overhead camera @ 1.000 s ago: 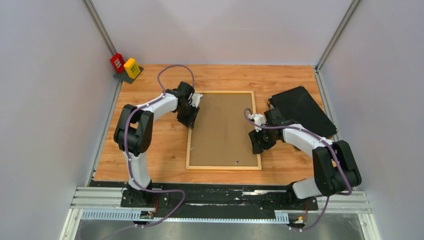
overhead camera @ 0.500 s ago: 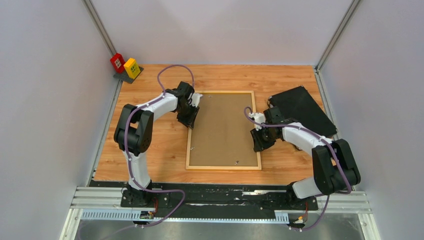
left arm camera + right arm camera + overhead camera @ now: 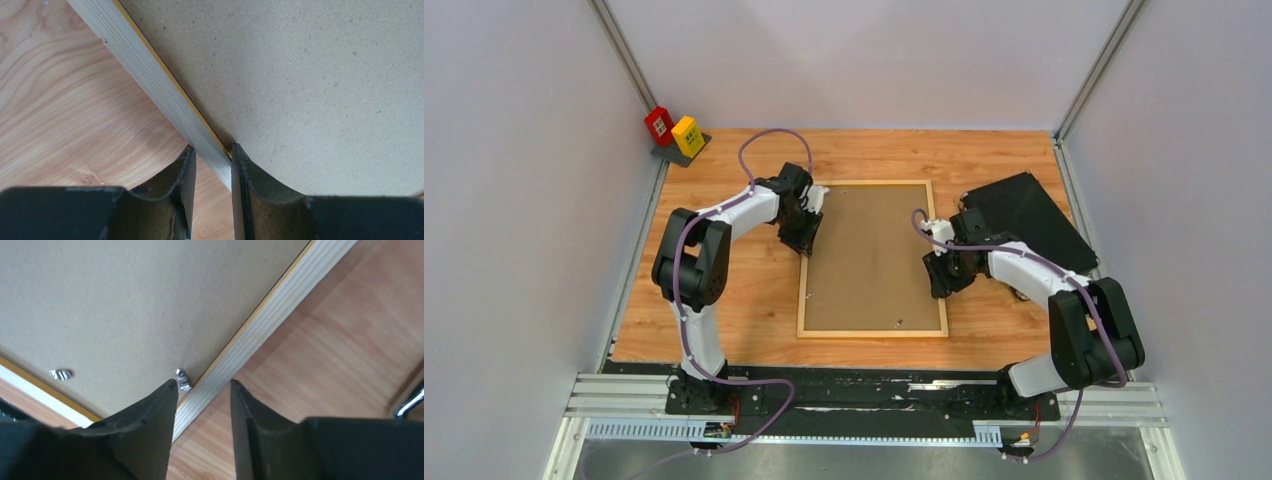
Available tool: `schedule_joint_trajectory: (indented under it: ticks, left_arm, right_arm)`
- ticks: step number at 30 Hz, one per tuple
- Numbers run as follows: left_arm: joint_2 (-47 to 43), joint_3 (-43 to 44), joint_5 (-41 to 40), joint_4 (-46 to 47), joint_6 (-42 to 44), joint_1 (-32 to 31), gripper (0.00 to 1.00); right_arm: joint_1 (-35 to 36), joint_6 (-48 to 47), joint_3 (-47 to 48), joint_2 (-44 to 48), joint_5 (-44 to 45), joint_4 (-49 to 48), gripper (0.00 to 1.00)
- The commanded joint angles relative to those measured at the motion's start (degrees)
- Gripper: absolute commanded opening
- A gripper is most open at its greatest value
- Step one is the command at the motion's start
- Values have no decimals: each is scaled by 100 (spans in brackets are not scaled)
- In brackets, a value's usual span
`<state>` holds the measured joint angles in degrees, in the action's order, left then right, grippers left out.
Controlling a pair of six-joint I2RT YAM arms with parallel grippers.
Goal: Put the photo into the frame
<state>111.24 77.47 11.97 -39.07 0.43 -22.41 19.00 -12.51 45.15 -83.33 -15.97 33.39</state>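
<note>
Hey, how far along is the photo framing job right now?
Looks done: the brown backing panel lies in the frame, back up. The photo is out of sight, so I can't confirm it's underneath. In hand: the left end effector pinches the frame's left rail; the right end effector straddles the right rail, open. Left: likely securing the metal tabs.

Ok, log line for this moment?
left gripper clamped on frame rail; right gripper open, straddling opposite rail; hardboard backing in frame; photo unseen

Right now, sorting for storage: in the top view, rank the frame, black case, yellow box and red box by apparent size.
1. frame
2. black case
3. yellow box and red box, alike
</note>
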Motion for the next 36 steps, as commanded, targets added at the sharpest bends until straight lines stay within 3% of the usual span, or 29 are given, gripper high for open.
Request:
schedule_joint_trajectory:
  ticks: [1,5,15,36]
  left_arm:
    - [324,6,27,59,292,-26,0]
    - [343,13,28,58,285,-26,0]
    - [345,7,26,49,292,-22,0]
    - [328,12,43,26,311,-22,0]
  right_arm:
    - [28,-120,367,27,134,-553,46]
    - [28,-119,306,60,89,-540,53]
    - [30,-365,67,176,-63,-257,53]
    - [38,-410,20,-17,-81,-330,37]
